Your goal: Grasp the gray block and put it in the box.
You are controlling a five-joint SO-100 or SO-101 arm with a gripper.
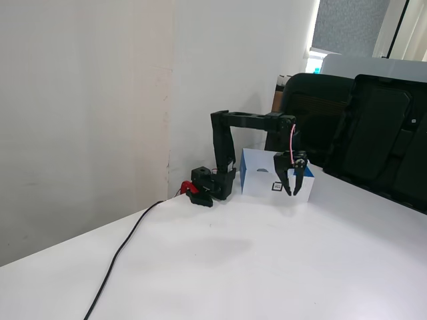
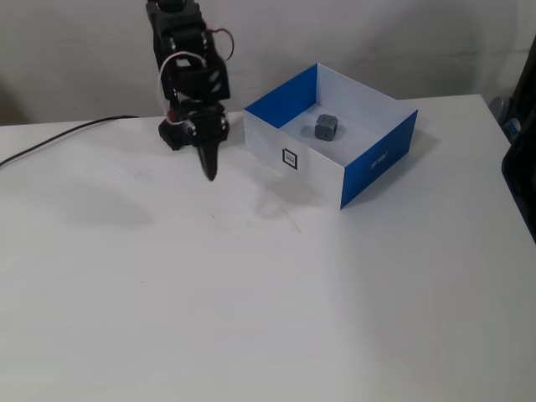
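The gray block lies on the floor of the box, toward its back corner, with nothing touching it. The box is white and blue, and a small square label marks its front wall. My gripper hangs tip down over the bare table, left of the box and in front of the arm's base. In the other fixed view the gripper hangs in front of the box's front wall. Its fingers stand slightly apart, with nothing between them.
The arm's base with a red part stands at the back of the table, left of the box. A black cable runs off to the left. A black chair and a black case stand behind the table.
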